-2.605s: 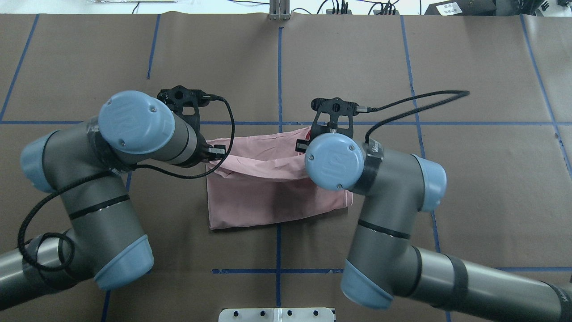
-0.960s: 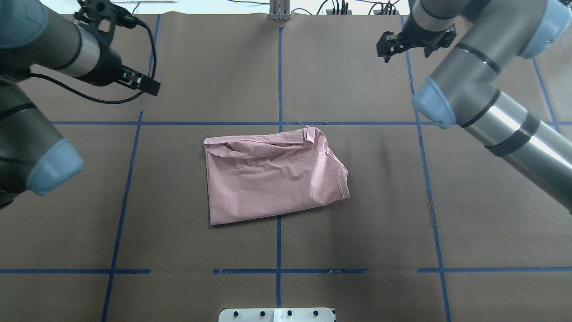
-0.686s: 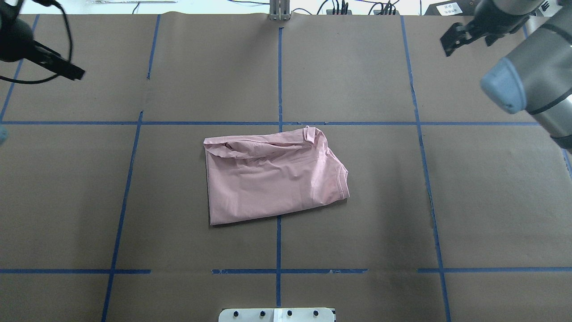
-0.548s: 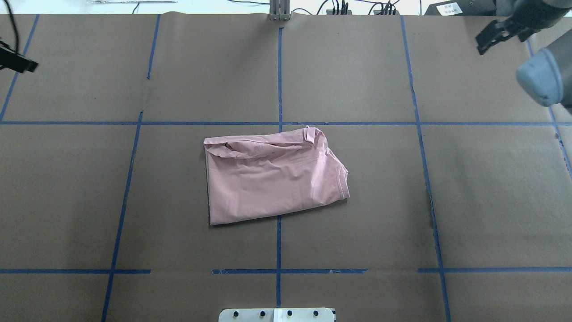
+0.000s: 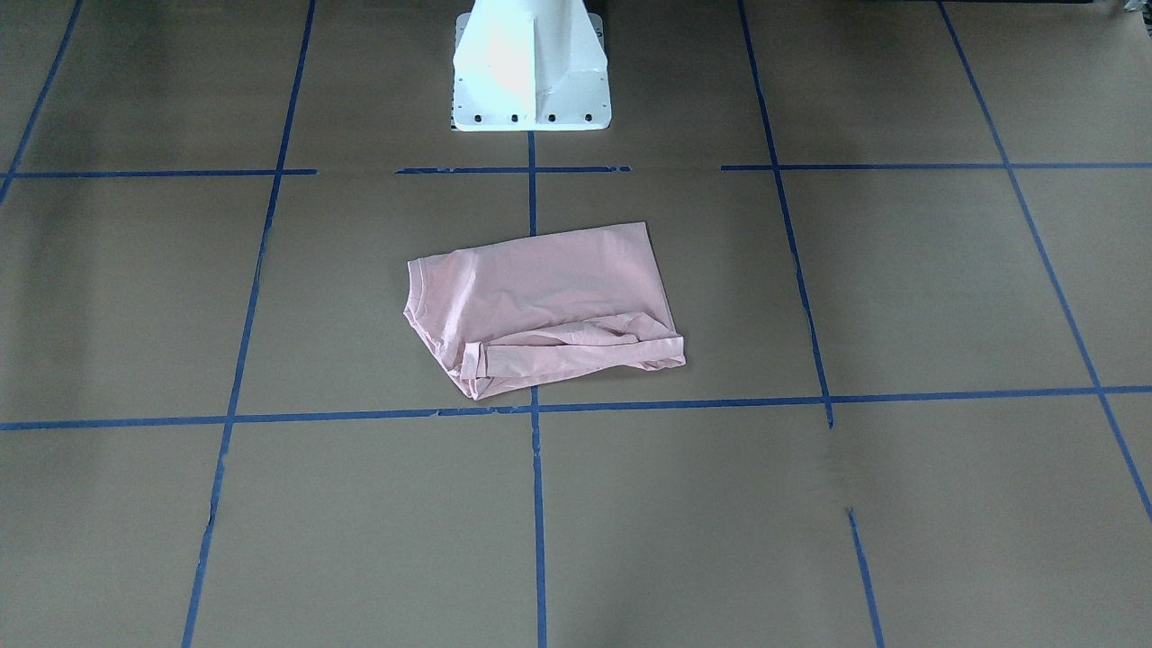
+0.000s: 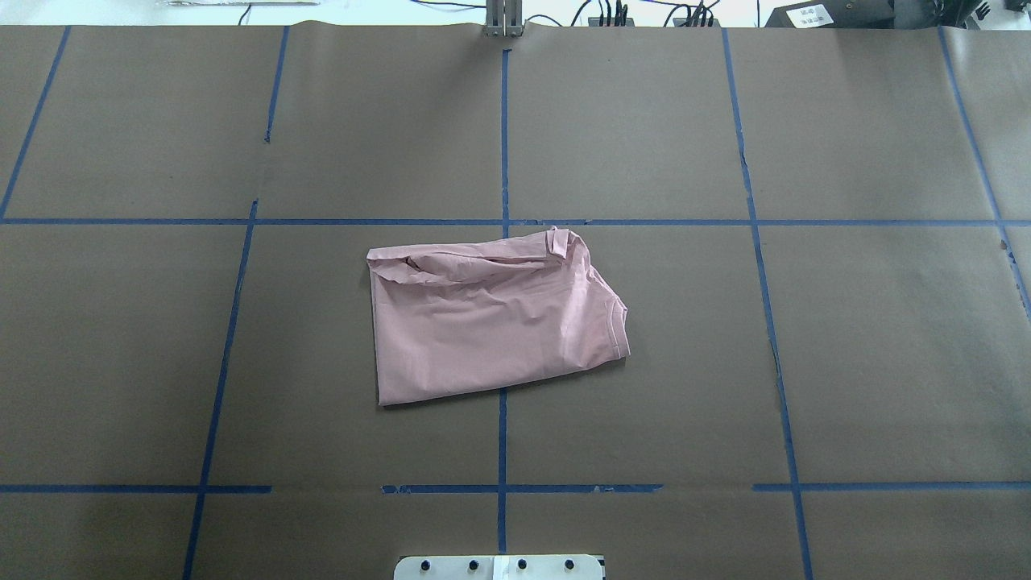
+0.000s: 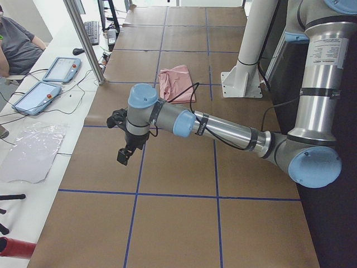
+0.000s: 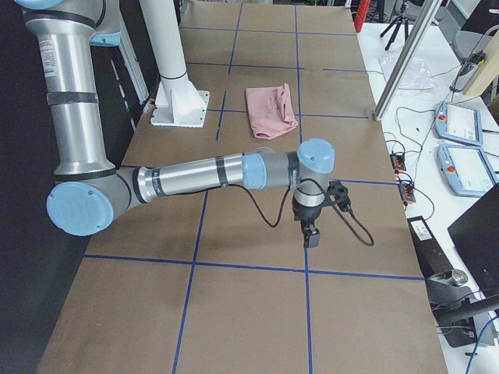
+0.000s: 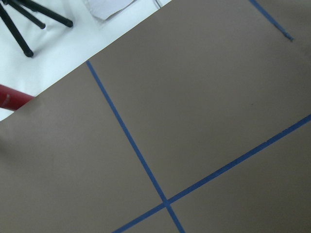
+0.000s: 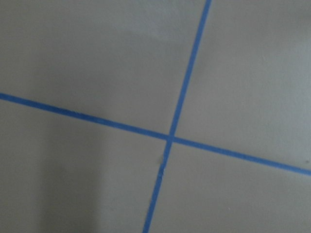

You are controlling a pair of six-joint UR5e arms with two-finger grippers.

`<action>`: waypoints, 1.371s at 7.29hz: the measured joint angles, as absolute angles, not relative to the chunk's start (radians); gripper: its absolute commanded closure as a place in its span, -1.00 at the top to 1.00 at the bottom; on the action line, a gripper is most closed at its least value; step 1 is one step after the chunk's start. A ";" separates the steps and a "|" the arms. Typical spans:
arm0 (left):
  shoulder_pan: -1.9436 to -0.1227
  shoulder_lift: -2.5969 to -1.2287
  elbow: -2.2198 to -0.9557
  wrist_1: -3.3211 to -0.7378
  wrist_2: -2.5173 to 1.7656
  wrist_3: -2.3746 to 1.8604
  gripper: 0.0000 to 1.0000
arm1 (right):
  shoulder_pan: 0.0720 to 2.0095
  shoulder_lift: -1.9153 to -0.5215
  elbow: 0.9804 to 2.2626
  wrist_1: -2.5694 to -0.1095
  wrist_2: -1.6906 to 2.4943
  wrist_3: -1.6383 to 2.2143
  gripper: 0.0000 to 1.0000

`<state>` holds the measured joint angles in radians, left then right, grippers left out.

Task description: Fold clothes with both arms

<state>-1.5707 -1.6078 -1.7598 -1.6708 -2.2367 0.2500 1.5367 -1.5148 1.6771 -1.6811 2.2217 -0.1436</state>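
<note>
The clothes (image 6: 491, 322) are one pale pink T-shirt lying folded into a rough rectangle at the table's middle, with a rumpled roll along its far edge and the collar at its right end. It also shows in the front view (image 5: 540, 306). Nothing touches it. Both arms are out of the overhead and front views. The left arm (image 7: 223, 128) reaches far out to its side with the left gripper (image 7: 122, 155) hanging over the paper. The right arm (image 8: 203, 175) mirrors it, its right gripper (image 8: 310, 236) pointing down. I cannot tell whether either gripper is open or shut.
Brown paper with a blue tape grid (image 6: 503, 145) covers the table. The white pedestal base (image 5: 531, 72) stands behind the shirt. Teach pendants (image 7: 58, 70) and cables lie on the white side bench, where a person (image 7: 14, 44) sits. Tripod legs (image 9: 29, 19) stand past the paper's edge.
Both arms let go of the shirt, rose and swung outward to the sides until they left the overhead view. The shirt has lain still for the last second.
</note>
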 measured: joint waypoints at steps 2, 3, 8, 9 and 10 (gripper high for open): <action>-1.582 -1.564 -1.674 -1.681 -2.249 0.251 1.00 | 1.564 -1.589 1.646 -1.680 2.235 -0.142 1.00; -1.585 -1.547 -1.650 -1.676 -2.275 0.249 1.00 | 1.566 -1.609 1.654 -1.680 2.250 -0.122 1.00; -1.590 -1.499 -1.625 -1.674 -2.397 0.252 1.00 | 1.568 -1.640 1.692 -1.680 2.273 -0.092 1.00; -1.590 -1.499 -1.627 -1.680 -2.396 0.255 1.00 | 1.568 -1.644 1.690 -1.680 2.272 -0.093 1.00; -1.589 -1.501 -1.630 -1.688 -2.389 0.254 1.00 | 1.567 -1.649 1.689 -1.679 2.272 -0.093 1.00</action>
<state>-1.5890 -1.5007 -1.6305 -1.6877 -2.3894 0.2542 1.5673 -1.6491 1.6889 -1.6794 2.2723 -0.0926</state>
